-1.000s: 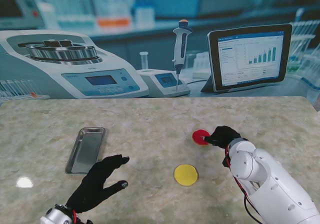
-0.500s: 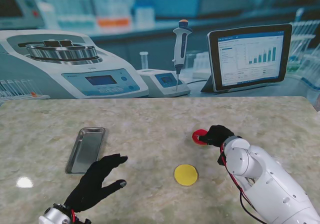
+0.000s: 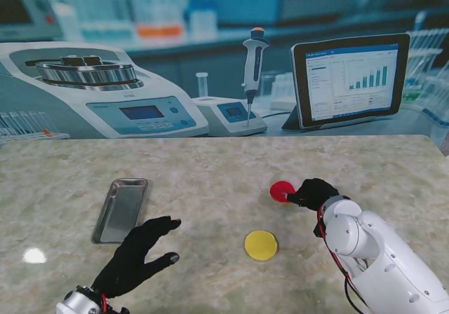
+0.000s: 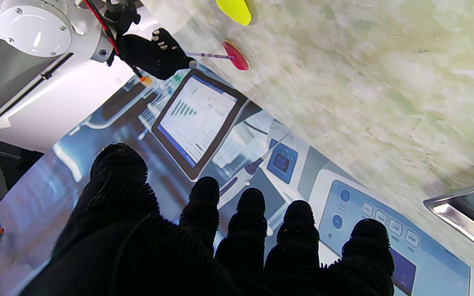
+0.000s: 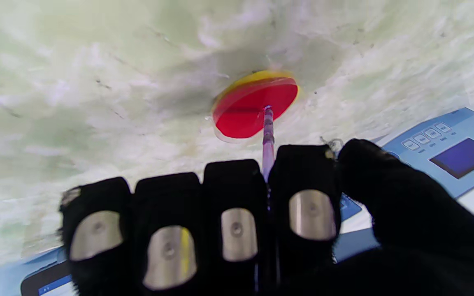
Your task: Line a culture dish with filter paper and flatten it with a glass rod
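Right hand is curled around a thin glass rod, the shaft passing between two of its fingers so the tip can be steered like a pen. That tip rests on the red disc, which I take to be the filter paper lying in the dish; a yellow edge shows just behind the red in the right wrist view, though I cannot tell whether that is the dish rim. The disc sits on the counter just to the left of the hand, mid-right of the stand's view. Holding the rod low and slanted probably lets the hand bear down on the paper without hiding it.

Nearer to me, well apart from the red disc, a yellow disc lies flat on the counter. Left hand hovers with fingers spread wide, holding nothing, seemingly parked out of the way. A metal tray lies just beyond it, nothing visible in it.
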`<state>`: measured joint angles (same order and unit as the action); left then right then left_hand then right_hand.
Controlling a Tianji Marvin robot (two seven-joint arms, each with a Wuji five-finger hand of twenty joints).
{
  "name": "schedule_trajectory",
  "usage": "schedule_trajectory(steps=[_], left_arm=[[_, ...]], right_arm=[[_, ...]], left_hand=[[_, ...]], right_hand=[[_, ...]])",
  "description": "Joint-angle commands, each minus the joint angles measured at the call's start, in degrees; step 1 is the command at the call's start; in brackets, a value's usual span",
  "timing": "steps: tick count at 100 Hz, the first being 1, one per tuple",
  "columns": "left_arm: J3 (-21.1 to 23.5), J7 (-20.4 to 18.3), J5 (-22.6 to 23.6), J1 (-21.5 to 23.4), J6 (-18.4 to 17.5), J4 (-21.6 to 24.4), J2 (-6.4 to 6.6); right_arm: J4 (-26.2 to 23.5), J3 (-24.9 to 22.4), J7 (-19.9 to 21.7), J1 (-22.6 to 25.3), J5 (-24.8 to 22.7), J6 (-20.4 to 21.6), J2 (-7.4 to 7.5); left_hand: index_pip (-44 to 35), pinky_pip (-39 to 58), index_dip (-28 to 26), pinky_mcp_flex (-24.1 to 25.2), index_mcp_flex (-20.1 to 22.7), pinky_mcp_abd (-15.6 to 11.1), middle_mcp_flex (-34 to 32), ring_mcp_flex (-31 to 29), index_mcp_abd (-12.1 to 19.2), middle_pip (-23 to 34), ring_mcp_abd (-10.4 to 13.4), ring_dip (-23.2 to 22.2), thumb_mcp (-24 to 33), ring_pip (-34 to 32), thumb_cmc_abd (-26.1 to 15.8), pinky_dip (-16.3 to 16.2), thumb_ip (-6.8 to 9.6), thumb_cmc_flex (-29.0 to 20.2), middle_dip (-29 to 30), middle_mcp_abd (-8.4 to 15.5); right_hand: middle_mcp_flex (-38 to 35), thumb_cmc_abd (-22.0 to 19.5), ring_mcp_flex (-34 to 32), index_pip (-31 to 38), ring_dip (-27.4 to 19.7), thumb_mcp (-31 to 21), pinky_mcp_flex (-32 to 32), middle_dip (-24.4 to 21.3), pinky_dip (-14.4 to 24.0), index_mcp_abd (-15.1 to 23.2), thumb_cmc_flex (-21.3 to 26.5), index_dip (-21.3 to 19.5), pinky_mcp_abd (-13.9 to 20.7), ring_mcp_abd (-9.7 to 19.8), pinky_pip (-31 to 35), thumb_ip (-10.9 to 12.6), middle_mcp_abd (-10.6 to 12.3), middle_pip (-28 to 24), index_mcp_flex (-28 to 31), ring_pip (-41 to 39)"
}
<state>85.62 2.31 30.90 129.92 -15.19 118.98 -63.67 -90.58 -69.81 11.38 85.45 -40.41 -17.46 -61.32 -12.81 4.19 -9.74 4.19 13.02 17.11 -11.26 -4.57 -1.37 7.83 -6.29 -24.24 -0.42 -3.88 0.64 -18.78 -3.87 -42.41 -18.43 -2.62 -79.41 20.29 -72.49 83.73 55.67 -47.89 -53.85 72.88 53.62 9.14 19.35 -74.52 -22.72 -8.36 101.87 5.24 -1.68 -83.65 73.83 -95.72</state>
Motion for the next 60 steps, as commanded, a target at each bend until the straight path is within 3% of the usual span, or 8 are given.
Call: schedule_trajectory(steps=[1, 29, 60], left_arm=[[-0.20, -0.14, -0.12, 0.38, -0.18, 0.20, -0.04], [-0.39, 0.06, 0.07, 0.43, 0.05, 0.33, -0.05], [0.13, -0.27, 0.04, 0.63, 0.43, 0.33, -0.04]], right_arm=[[0.00, 0.30, 0.91, 0.64, -0.48, -0.89, 0.25], [2.23, 2.73, 2.46, -1.64, 2.22, 1.41, 0.40], [3.71, 4.62, 1.53, -3.73, 3.56, 2.12, 0.06]], left_hand=[[0.88, -2.55, 0.48, 0.17, -0.87, -1.66, 2.38, 1.82, -0.26, -1.15, 1.92, 0.84, -1.40, 0.74, -2.04, 1.95, 1.53, 0.82, 0.15, 0.90], [0.89, -2.57, 0.49, 0.18, -0.87, -1.67, 2.37, 1.85, -0.31, -1.14, 1.86, 0.84, -1.40, 0.74, -2.05, 1.96, 1.53, 0.83, 0.14, 0.84], [0.85, -2.57, 0.47, 0.17, -0.83, -1.68, 2.40, 1.85, -0.34, -1.16, 1.89, 0.84, -1.39, 0.75, -2.09, 1.98, 1.54, 0.83, 0.15, 0.80]], right_hand=[[-3.01, -1.75, -2.41, 2.90, 1.08, 0.79, -1.08, 0.40, -0.62, -2.60, 0.39, -0.24, 0.80, 3.42, 11.10, 0.97, 2.60, -3.39, 3.58, -5.46], [-3.01, -1.79, -2.41, 2.90, 1.07, 0.89, -1.09, 0.40, -0.59, -2.60, 0.54, -0.24, 0.80, 3.42, 11.09, 1.11, 2.60, -3.39, 3.58, -5.46], [-3.01, -1.68, -2.41, 2.90, 1.07, 0.93, -1.09, 0.40, -0.58, -2.60, 0.50, -0.24, 0.80, 3.42, 11.08, 1.24, 2.60, -3.39, 3.58, -5.46]])
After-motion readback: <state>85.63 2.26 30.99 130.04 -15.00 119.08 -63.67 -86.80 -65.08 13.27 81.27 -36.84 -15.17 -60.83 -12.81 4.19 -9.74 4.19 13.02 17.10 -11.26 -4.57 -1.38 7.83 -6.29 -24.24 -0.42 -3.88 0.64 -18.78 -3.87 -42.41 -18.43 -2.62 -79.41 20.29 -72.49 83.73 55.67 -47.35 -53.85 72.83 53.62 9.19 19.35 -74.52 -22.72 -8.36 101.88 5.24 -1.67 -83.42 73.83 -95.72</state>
